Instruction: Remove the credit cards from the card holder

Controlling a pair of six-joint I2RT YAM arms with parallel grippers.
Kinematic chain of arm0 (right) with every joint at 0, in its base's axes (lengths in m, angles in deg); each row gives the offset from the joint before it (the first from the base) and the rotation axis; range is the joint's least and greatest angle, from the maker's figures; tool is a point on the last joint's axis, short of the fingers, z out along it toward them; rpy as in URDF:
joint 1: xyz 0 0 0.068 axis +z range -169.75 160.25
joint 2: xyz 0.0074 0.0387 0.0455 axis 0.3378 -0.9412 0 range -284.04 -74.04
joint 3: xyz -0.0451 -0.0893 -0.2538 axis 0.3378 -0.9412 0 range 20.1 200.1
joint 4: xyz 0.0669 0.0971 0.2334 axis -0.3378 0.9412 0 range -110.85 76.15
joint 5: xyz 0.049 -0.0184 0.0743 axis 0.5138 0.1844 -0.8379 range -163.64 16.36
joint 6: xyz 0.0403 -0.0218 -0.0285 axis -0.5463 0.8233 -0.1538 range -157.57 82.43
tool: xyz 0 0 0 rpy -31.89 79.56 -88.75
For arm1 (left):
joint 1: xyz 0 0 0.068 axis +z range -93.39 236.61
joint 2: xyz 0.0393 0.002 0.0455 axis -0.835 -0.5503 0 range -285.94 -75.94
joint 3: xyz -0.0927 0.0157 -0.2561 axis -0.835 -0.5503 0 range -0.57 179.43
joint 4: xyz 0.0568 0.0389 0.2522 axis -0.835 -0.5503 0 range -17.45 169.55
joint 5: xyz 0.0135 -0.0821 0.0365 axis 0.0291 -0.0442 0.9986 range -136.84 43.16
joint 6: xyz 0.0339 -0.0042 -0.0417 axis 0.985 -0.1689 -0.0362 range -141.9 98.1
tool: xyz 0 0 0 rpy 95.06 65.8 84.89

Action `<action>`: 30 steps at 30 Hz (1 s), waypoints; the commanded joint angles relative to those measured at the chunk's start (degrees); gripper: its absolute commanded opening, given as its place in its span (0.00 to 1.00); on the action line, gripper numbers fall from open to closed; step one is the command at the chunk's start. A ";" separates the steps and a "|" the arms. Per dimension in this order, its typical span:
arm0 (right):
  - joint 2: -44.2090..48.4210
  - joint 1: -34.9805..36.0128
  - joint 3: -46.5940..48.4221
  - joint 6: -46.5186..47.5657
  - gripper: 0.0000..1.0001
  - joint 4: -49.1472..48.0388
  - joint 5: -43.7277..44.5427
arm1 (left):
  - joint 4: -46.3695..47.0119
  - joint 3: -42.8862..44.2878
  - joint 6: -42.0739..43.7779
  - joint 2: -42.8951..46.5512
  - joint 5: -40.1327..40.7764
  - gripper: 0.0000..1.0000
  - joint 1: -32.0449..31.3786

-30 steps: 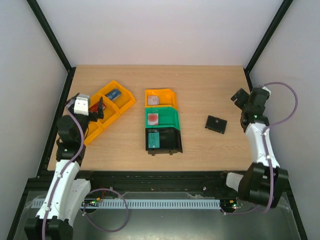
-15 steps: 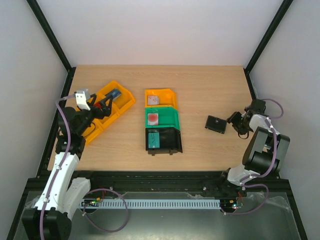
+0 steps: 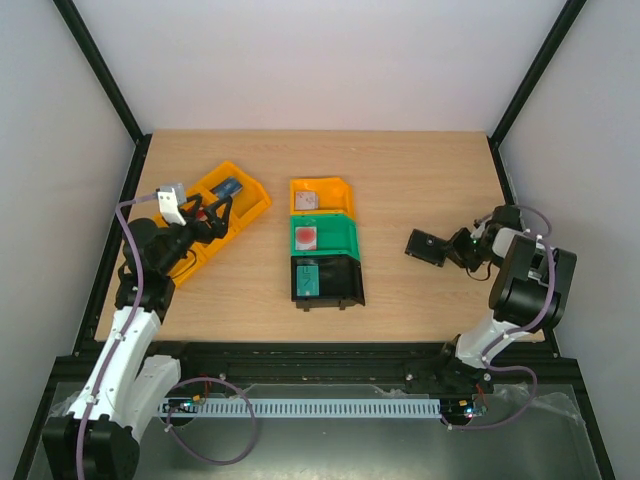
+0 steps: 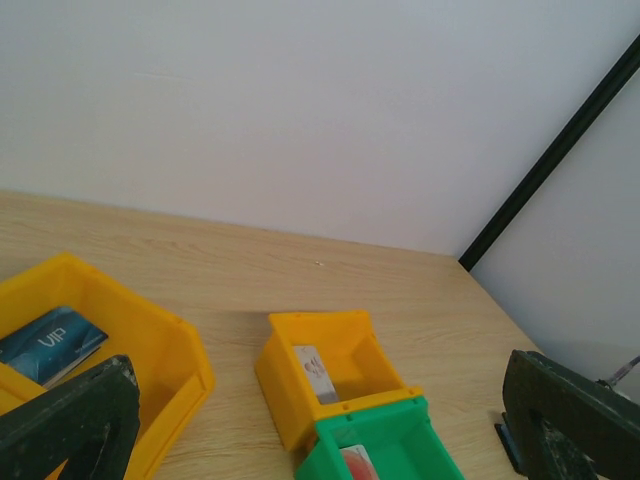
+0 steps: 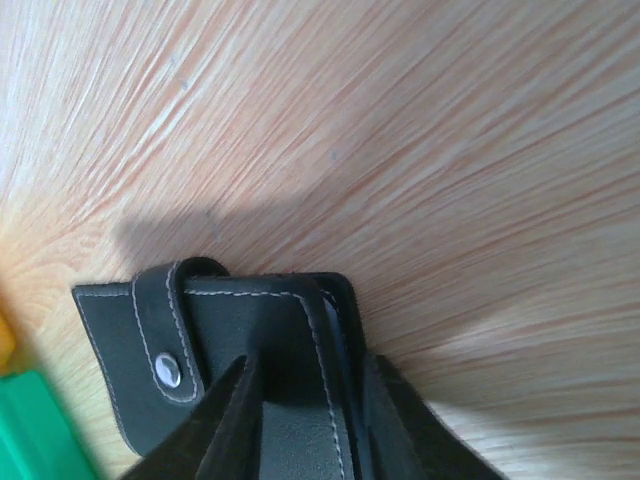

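"What sits nearest on the table point(image 3: 400, 180)?"

"A black bin point(image 3: 340, 288) with a teal card point(image 3: 307, 277) in it, the first of three bins in a row."

"And the wallet point(image 3: 425, 244)?"

"A little farther back, to the right of that row. It is black and folded shut, with its snap tab showing. The right pincer point(image 3: 452, 246) pinches its edge, one finger point(image 5: 395, 425) on either side."

"What's behind the black bin?"

"A green bin point(image 3: 347, 240) with a pale red-spotted card point(image 3: 305, 236), then a small yellow bin point(image 3: 342, 195) holding a pale card point(image 3: 308, 200)."

"What about the left pincer point(image 3: 213, 215)?"

"It hovers over the long yellow bin point(image 3: 252, 200) at the far left, spread wide and holding nothing. A blue card point(image 3: 228, 188) lies in that bin."
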 commanded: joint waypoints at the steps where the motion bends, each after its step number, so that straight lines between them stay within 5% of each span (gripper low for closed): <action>1: -1.29 0.59 -2.65 -0.78 0.15 -1.72 -4.95 | 1.89 -0.21 -0.10 0.08 -0.84 1.00 -0.29; 3: -1.32 0.60 -3.14 -1.21 0.02 -2.28 -7.99 | 1.69 -0.03 0.33 -0.20 -0.79 0.99 -0.44; 17: 9.38 6.10 -0.74 -3.18 0.02 -2.52 -18.36 | 3.57 0.26 0.79 -5.30 -4.32 1.00 -8.45; 25: 16.01 11.45 12.40 -8.64 0.02 -2.64 -19.69 | 15.11 3.33 -0.80 -9.19 -11.06 0.99 -15.31; 30: 18.77 22.25 23.02 -15.34 0.02 -10.25 -22.45 | 22.52 7.79 -6.40 -10.67 -14.82 1.00 -15.79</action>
